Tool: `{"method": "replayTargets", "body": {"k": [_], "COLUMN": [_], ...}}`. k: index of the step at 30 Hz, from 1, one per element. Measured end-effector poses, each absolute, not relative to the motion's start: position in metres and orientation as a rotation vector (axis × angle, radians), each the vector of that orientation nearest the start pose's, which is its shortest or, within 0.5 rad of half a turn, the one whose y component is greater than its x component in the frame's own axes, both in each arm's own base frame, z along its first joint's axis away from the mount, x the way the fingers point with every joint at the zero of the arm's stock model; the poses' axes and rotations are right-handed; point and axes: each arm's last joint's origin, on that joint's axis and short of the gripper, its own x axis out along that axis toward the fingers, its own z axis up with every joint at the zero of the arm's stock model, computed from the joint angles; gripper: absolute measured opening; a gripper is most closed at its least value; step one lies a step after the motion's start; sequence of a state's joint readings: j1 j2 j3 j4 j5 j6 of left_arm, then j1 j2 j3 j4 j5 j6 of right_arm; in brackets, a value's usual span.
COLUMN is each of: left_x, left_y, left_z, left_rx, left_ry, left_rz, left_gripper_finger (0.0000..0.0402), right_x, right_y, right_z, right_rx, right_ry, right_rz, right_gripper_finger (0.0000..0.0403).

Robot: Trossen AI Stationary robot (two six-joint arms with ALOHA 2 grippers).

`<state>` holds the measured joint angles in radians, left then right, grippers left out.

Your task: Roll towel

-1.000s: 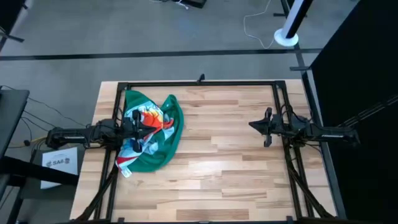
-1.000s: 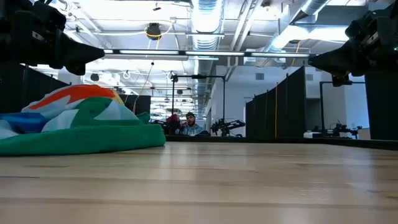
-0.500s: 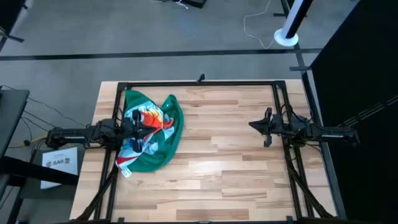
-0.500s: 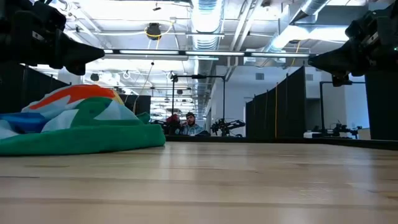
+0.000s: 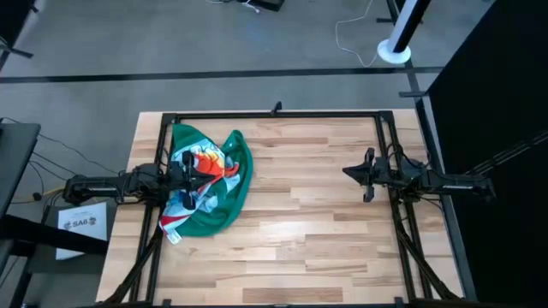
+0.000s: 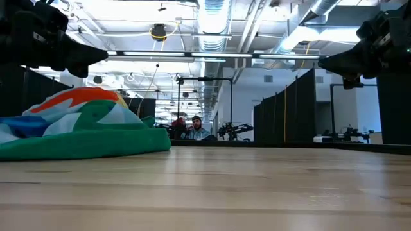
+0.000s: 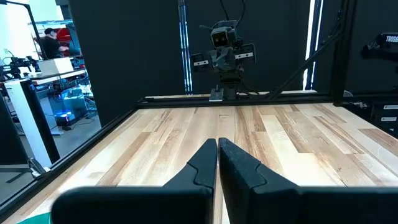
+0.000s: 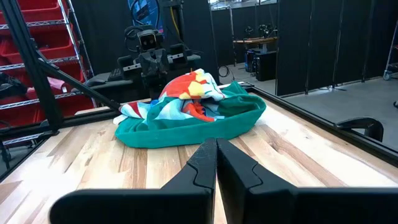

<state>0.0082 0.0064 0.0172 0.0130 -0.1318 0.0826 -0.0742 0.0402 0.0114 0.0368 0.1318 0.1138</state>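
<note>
The towel (image 5: 208,182), green with a light-blue, red and orange print, lies crumpled in a heap on the table's left part; it also shows in the low view (image 6: 80,131) and the right wrist view (image 8: 193,112). My left gripper (image 5: 216,170) hovers above the heap, shut, its fingertips together (image 7: 217,144), pointing toward the table's right. My right gripper (image 5: 348,171) hangs shut (image 8: 216,144) over the table's right part, well clear of the towel, pointing at it.
Bare wooden tabletop (image 5: 308,214) stretches between the towel and the right arm. A black frame (image 5: 274,115) runs along the table's far edge and sides. Partitions and equipment stand in the room beyond.
</note>
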Motion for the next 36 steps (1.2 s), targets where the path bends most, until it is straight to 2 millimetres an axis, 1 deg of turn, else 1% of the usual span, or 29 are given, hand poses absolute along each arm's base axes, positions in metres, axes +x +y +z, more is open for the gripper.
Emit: {"method": "replayTargets", "body": {"k": [24, 26, 28, 30, 33, 36], "left_x": [0.097, 0.097, 0.096, 0.094, 0.092, 0.092], "left_y": [0.005, 0.006, 0.006, 0.006, 0.008, 0.008], "left_z": [0.170, 0.173, 0.182, 0.189, 0.197, 0.198], "left_rx": [0.089, 0.117, 0.117, 0.042, -0.121, -0.153], "left_ry": [-0.019, -0.046, -0.135, -0.221, -0.317, -0.335], "left_rz": [0.142, 0.175, 0.192, 0.184, 0.210, 0.214], "left_gripper_finger": [0.0001, 0.0001, 0.0001, 0.0001, 0.0001, 0.0001], "right_x": [0.099, 0.099, 0.099, 0.099, 0.099, 0.099], "right_y": [-0.011, -0.011, -0.011, -0.011, -0.011, -0.011], "right_z": [0.168, 0.168, 0.168, 0.168, 0.168, 0.168], "right_rx": [0.114, 0.114, 0.114, 0.114, 0.114, 0.114], "right_ry": [-0.020, -0.020, -0.020, -0.020, -0.020, -0.019], "right_rz": [-0.205, -0.205, -0.205, -0.205, -0.205, -0.205], "right_gripper_finger": [0.0000, 0.0000, 0.0000, 0.0000, 0.0000, 0.0000]}}
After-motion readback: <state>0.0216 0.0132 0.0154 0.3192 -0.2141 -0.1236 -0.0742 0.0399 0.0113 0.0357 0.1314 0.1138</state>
